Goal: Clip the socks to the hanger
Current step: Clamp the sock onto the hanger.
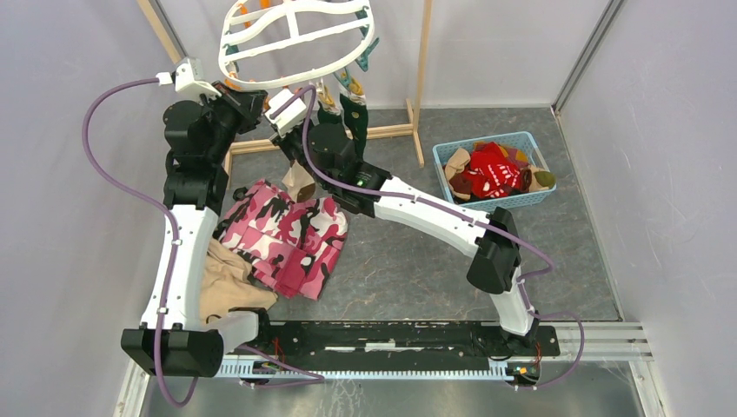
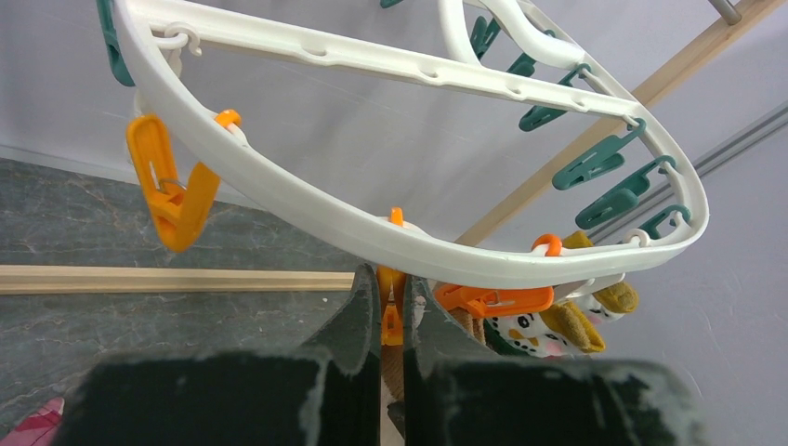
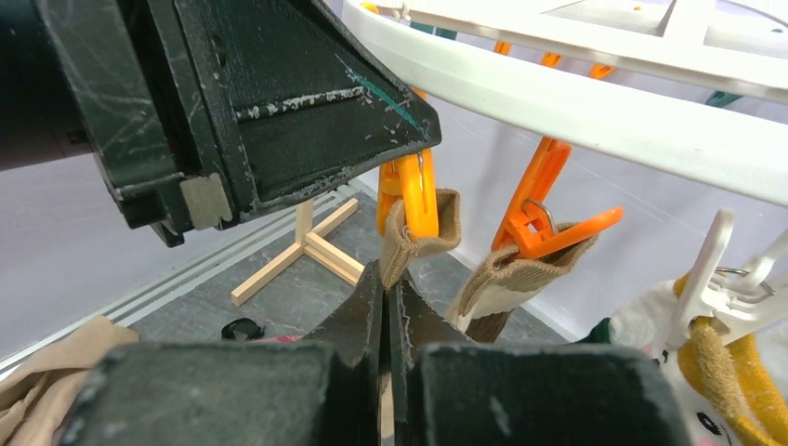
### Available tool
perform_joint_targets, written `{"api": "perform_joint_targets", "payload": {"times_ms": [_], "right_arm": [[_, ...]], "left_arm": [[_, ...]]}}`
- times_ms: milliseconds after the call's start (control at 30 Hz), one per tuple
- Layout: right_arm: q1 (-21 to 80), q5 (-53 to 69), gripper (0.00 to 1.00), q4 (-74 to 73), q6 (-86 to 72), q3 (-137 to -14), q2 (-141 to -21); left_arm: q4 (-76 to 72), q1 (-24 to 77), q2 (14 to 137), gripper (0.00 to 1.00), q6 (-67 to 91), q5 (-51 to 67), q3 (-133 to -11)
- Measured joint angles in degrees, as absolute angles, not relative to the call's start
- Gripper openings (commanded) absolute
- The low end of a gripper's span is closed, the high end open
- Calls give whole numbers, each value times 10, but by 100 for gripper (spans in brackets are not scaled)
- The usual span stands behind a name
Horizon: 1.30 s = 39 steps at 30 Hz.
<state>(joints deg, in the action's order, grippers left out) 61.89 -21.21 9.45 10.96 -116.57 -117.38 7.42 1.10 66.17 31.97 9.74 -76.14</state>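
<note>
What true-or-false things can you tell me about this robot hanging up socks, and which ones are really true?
1. The right tool is shut on a tan sock. True.
2. The blue basket is empty. False: it holds socks, red and tan ones among them.
3. The left tool pinches an orange clip. True.
4. The hanger is black. False: it is white.
5. The pink camouflage garment hangs from a clip. False: it lies on the table.
</note>
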Motion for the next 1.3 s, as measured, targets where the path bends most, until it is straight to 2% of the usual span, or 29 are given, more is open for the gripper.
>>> {"api": "perform_joint_targets", "payload": {"times_ms": [367, 433, 600, 667, 833, 900, 1033, 1300], "right_arm": [[619, -220, 0, 121, 149, -1166, -1174], [619, -220, 0, 122, 152, -1166, -1174], [619, -220, 0, 124, 156, -1164, -1174], [619, -220, 0, 124, 159, -1162, -1174], [619, -220, 0, 128, 160, -1152, -1174], [619, -220, 4, 128, 162, -1147, -1174], [619, -220, 19, 128, 164, -1141, -1174], [618, -211, 43, 116, 159, -1137, -1171]], "left_arm": [[74, 11, 662, 5, 320, 101, -761], [74, 11, 662, 13, 320, 102, -761], [76, 11, 662, 41, 325, 106, -762], [81, 11, 662, 48, 332, 106, -762], [94, 11, 662, 55, 340, 105, -762], [97, 11, 662, 59, 343, 104, -762], [107, 11, 659, 66, 343, 96, -762], [119, 11, 621, 70, 343, 75, -759]]}}
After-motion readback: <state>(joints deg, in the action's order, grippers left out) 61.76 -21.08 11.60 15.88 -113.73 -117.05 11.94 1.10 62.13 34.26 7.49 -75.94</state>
